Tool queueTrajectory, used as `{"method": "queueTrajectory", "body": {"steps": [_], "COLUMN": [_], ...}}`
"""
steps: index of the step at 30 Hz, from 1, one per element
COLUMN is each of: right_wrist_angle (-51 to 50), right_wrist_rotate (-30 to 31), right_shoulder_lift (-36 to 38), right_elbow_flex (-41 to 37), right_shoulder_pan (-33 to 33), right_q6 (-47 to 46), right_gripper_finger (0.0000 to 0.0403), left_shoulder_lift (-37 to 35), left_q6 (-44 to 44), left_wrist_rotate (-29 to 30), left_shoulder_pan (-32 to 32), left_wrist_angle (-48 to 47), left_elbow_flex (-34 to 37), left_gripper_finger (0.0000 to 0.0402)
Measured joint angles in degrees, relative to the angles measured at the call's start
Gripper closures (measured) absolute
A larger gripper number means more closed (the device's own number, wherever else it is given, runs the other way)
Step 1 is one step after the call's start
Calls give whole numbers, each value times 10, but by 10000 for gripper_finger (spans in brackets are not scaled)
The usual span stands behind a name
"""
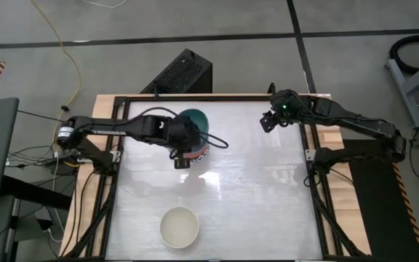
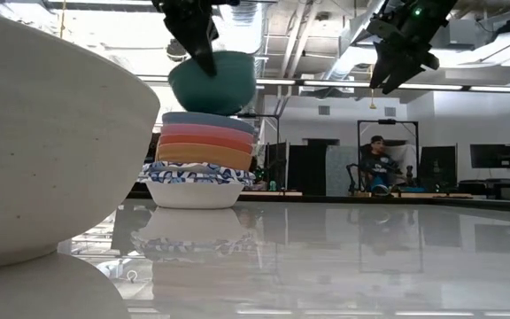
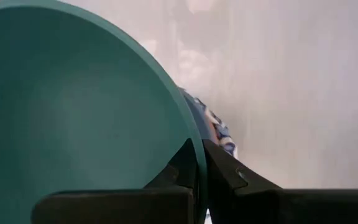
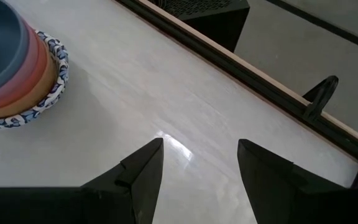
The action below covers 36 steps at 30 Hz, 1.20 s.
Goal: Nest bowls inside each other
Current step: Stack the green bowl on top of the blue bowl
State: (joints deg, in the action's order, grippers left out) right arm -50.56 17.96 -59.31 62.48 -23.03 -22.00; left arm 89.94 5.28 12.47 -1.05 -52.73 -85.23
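Note:
A dark green bowl (image 2: 212, 81) hangs over a stack of nested bowls (image 2: 200, 159), with my left gripper (image 2: 207, 55) shut on it. The stack has a blue bowl on top, then pink and orange, and a white blue-patterned bowl (image 2: 193, 190) standing on the table. In the high view the green bowl (image 1: 193, 118) sits slightly to the far side of the stack (image 1: 198, 153). A cream bowl (image 1: 179, 227) stands alone near the table's near edge. My right gripper (image 1: 271, 120) hovers open at the far right, touching nothing. My left gripper pinches the green bowl's rim (image 3: 191, 138), one finger inside the bowl and one outside against its wall. The fingers slant down from above on the table's left side. The bowl hangs mouth up, slightly tilted, low over the stack; whether it touches the blue bowl I cannot tell.
A black frame rail (image 4: 253, 74) borders the table. A black box (image 1: 179, 73) stands beyond the far edge. Bare tabletop (image 1: 253, 189) lies between the stack, the cream bowl and the right arm. A person (image 2: 377, 164) sits in the room behind.

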Motion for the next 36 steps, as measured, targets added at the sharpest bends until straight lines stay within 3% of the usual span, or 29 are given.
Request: {"method": "queueTrajectory", "body": {"steps": [24,36], "right_wrist_angle": [0,-4], "right_wrist_rotate": [0,-1], "right_shoulder_lift": [0,0], "right_elbow_flex": [0,0], "right_shoulder_pan": [0,0], "right_q6": [0,0], "right_gripper_finger": [175,175], "left_shoulder_lift": [47,73], "left_q6": [21,26], "left_wrist_rotate": [-47,-40], "left_shoulder_pan": [-3,-6], "left_wrist_angle": [-16,-31], "left_elbow_flex": [0,0], "left_gripper_finger": [401,401]}}
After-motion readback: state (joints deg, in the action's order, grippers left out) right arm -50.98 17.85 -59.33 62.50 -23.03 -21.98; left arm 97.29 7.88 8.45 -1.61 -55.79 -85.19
